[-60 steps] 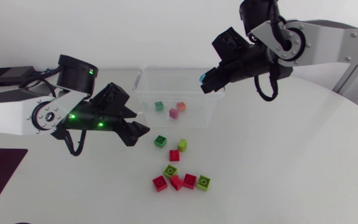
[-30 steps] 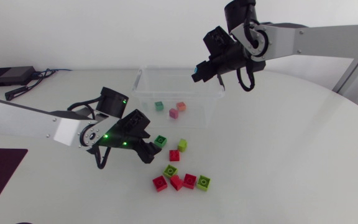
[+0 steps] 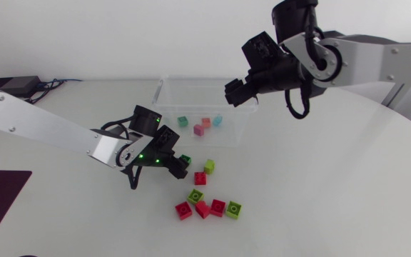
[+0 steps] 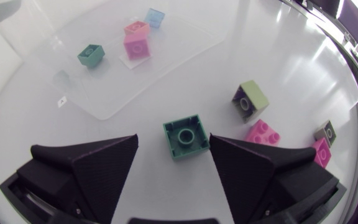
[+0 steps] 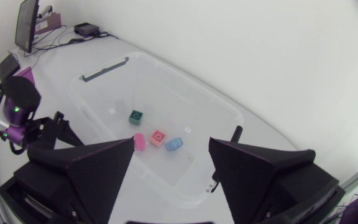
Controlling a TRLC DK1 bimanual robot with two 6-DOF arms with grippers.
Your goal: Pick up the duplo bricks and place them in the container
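Note:
A green duplo brick (image 4: 186, 137) lies on the table between the fingers of my left gripper (image 4: 173, 146), which stands open around it (image 3: 180, 163); its right finger is very close to the brick. My right gripper (image 3: 237, 91) hangs open and empty over the right rim of the clear container (image 3: 164, 91). From the right wrist the container (image 5: 98, 118) lies below, holding a green brick (image 5: 136, 115), a pink one (image 5: 139, 141), a red one (image 5: 158, 137) and a light blue one (image 5: 173, 144).
Loose bricks lie in front of the container: a red one (image 3: 200, 178), a lime one (image 3: 209, 165), and a row of several red and green ones (image 3: 217, 207) nearer the table's front. A black box and cables (image 3: 20, 86) sit at the far left.
My right gripper opened and the light blue brick it held now lies in the container. My left arm moved right and lowered its gripper around the green brick.

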